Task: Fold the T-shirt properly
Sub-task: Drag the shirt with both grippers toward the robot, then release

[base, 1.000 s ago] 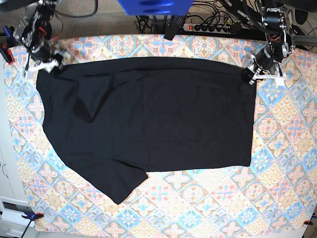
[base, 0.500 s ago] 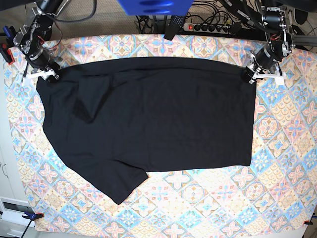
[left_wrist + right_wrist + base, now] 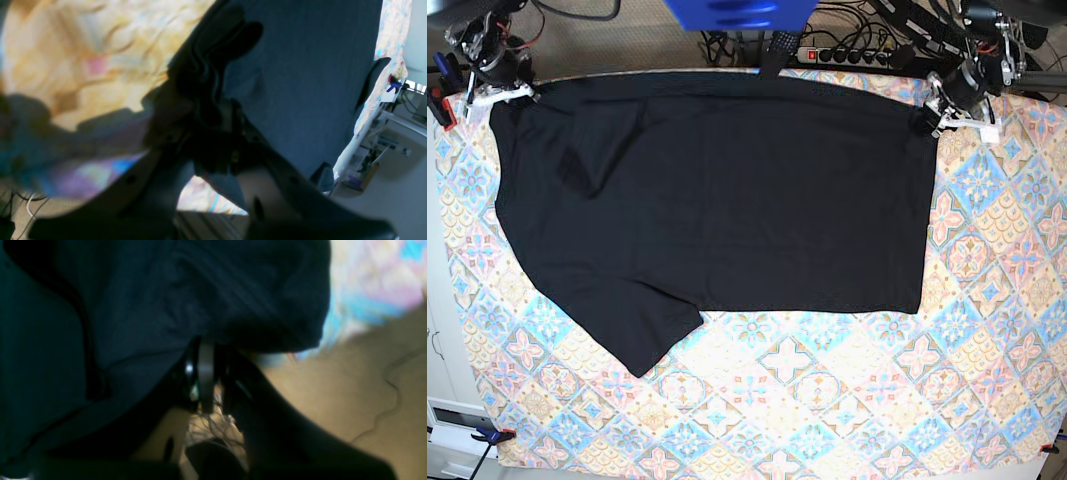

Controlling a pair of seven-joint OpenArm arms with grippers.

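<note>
A: Start at the near edge. What is different from a second ago?

B: The near part of the patterned counter (image 3: 827, 420) shows more bare cloth. The T-shirt (image 3: 727, 200) has slid toward the far edge; its one sleeve, low on the base view's left, and its near side edge both sit farther up than they did.

A: And the body of it?

B: It lies mostly flat, spread across the middle and far half of the counter, with the hem side toward the base view's right. There is a small pucker near the far left shoulder area.

A: The far edge, then?

B: That edge was well inside the counter a second ago. Now it reaches close to the counter's far border, pulled taut between the two arms.

A: The claws?

B: The left claw (image 3: 939, 120), on the base view's right, is pinched closed on the far hem corner, as it was a second ago. The right claw (image 3: 512, 92), at the far left corner, stood wider a second ago and has now closed narrow on the cloth; its wrist view shows dark fabric bunched over the closed tips.

A: Meaning for the fold?

B: I judge both far corners are now held, so the shirt can be lifted or drawn to start the next fold. A lengthwise fold is already made.
</note>
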